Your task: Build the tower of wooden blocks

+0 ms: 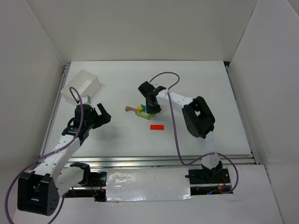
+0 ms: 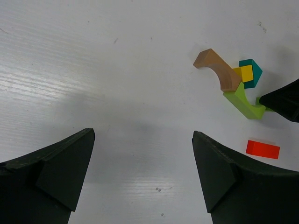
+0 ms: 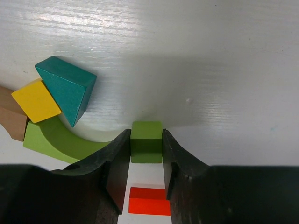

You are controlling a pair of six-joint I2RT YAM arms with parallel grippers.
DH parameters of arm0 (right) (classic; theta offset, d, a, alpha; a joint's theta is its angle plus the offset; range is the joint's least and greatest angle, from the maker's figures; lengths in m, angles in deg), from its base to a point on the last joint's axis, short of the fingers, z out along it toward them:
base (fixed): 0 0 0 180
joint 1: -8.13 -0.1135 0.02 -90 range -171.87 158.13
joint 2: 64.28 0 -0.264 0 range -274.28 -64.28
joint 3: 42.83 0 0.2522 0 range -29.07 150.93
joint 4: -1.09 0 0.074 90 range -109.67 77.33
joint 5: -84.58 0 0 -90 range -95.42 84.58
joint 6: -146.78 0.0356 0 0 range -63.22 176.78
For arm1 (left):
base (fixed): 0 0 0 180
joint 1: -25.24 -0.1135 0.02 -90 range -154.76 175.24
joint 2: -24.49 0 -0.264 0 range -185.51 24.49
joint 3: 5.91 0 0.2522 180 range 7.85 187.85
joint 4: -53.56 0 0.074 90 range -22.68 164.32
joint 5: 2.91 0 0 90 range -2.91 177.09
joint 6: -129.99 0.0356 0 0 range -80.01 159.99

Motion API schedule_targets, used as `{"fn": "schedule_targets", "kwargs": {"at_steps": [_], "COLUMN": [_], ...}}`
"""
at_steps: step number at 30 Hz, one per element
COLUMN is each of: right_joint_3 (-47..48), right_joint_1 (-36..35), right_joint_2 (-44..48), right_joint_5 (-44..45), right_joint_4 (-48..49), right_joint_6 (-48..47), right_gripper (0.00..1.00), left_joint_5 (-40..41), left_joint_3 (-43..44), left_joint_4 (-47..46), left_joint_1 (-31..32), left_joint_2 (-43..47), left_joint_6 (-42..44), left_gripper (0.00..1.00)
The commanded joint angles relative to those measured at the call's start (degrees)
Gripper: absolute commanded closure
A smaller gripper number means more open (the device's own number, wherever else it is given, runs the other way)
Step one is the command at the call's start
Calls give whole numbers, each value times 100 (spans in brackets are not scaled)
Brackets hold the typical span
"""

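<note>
The blocks lie loose at the table's middle: a tan arch (image 2: 216, 69), a green arch (image 2: 244, 103), a yellow cube (image 2: 246, 73) and a teal peaked block (image 2: 252, 69). In the right wrist view I see the teal peak (image 3: 67, 87), the yellow cube (image 3: 36, 100) and the green arch (image 3: 58, 140). My right gripper (image 3: 146, 140) is shut on a small green cube (image 3: 146, 138), just right of the green arch. A red flat block (image 3: 149, 200) lies below it, also in the top view (image 1: 157, 127). My left gripper (image 2: 142, 140) is open and empty, left of the blocks.
A white rectangular box (image 1: 80, 86) stands at the back left, close behind my left gripper (image 1: 99, 115). The right arm's cable loops over the table's right half. White walls enclose the table on three sides.
</note>
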Motion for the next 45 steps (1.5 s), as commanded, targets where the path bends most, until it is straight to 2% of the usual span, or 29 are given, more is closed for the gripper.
{"fn": "schedule_targets", "kwargs": {"at_steps": [1,4,17,28,45], "right_joint_3": [213,134,-920,-1465,-1861], "right_joint_1": [-61,-114,-421,-527,-474], "right_joint_2": [35,254,1678,1828,1828], "right_joint_5": [252,419,736,877,710], "right_joint_4": [-189,-207,-901,-1051,-357], "right_joint_6": [202,229,712,1476,1529], "right_gripper": [64,70,71,71,71], "left_joint_5": [51,165,411,464,490], "left_joint_3": [-50,-42,-173,-147,-147], "left_joint_4": [-179,-118,14,58,50], "left_joint_1": [-12,40,234,278,357], "left_joint_2": [193,220,422,422,457], "left_joint_6": [61,52,52,35,35], "left_gripper": [1,1,1,1,1]}}
